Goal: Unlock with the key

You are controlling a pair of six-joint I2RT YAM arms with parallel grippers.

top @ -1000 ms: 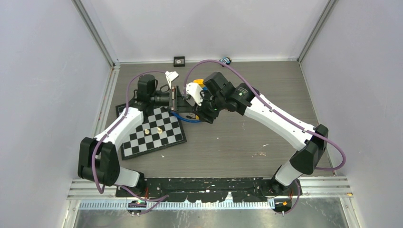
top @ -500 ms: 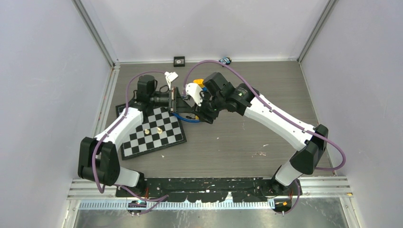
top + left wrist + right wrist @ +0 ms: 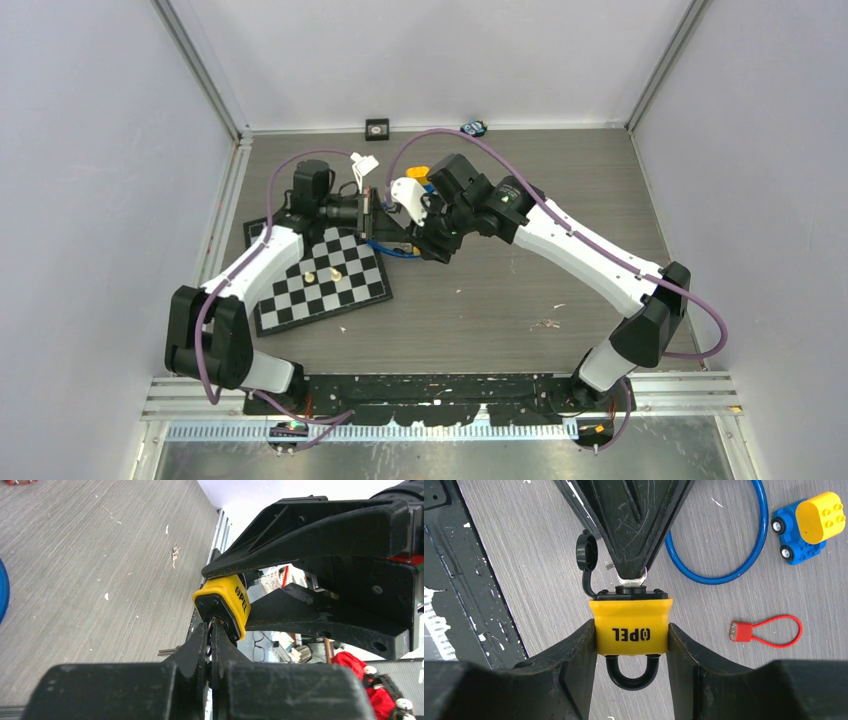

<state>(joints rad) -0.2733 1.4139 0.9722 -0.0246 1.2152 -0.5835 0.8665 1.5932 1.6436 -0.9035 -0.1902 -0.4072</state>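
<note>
Padlock (image 3: 631, 627) first: the yellow body hangs in the air over the far half of the counter (image 3: 520, 290), a little left of its middle, off the surface. My right tool (image 3: 631, 640) is clenched on its two flat sides, with the lettering turned toward the wrist camera and the keyhole end facing away, toward the other arm.

My left tool (image 3: 212, 630) comes in from the opposite side with its fingers pinched together on the key (image 3: 631, 583). Only a sliver of bright metal shows at the mouth of the lock, so I judge the blade is seated in the keyway, though I cannot see how deep. The black dust cap (image 3: 586, 550) hangs aside on its strap, so the keyhole is uncovered.

As for progress, I read it this way: lock picked up, cap off, key grasped and apparently inserted. The shackle (image 3: 631, 675) sits with both legs down in the body, so nothing is unlocked yet. What remains is the turn of the key and the shackle popping free.

Below, on the counter, lie a blue ring (image 3: 719, 555), a toy car (image 3: 809, 525) and a red loop tag (image 3: 769, 630), all well apart from the lock. The chessboard (image 3: 320, 275) lies near the left edge.
</note>
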